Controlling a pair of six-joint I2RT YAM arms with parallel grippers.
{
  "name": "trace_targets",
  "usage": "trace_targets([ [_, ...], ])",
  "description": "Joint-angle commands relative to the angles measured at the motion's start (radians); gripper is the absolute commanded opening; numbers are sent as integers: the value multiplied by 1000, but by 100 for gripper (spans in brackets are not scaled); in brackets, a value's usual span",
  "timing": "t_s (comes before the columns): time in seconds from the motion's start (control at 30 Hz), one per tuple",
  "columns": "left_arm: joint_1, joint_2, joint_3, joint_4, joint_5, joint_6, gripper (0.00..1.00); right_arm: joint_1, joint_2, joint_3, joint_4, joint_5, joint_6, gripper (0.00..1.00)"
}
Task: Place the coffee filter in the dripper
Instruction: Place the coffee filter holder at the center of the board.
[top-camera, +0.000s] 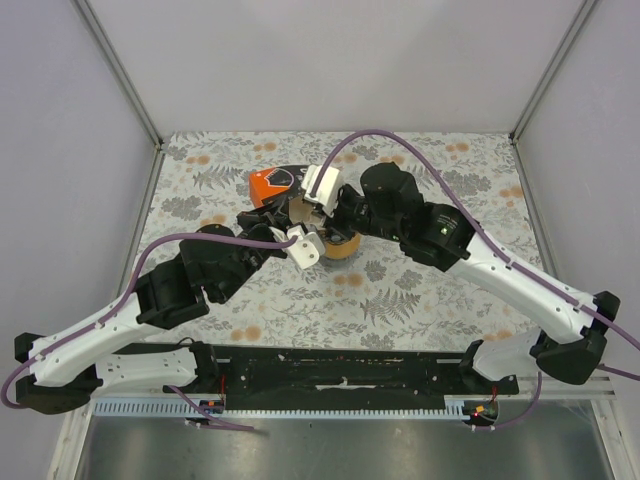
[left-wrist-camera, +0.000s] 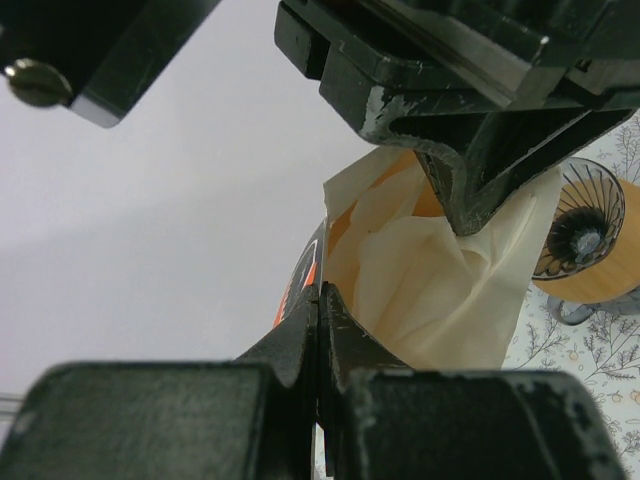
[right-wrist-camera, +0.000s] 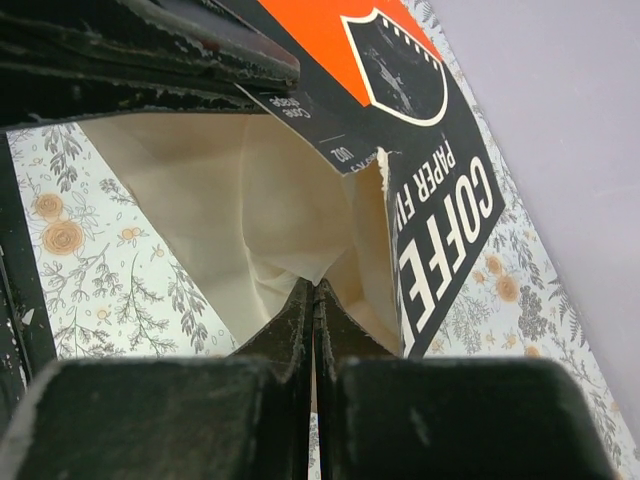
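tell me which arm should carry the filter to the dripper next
Right. The right claw is shut on the filter at the carton mouth. The left claw looks clamped on the carton's edge, so it is busy. The dripper stands close by.

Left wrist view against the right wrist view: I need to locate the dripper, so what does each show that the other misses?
Only the left wrist view shows the small dark wire cone dripper, against a flat tan ring. Only the right wrist view shows the COFFEE lettering on the orange, white and black carton. Both show the thin white paper coffee filter pinched in the shut right gripper, and the floral tablecloth.
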Motion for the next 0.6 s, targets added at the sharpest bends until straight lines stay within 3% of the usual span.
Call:
trace_targets([
  [0.0,-5,-10,3,48,-12,-11,2,-3,-55,27,-16,-47,10,0],
  [0.27,-2,20,29,9,-39,-31,2,-3,-152,-5,-42,-186,13,0],
  [0.57,-2,33,52,-12,-34,-60,2,-17,-196,-11,-44,-160,17,0],
])
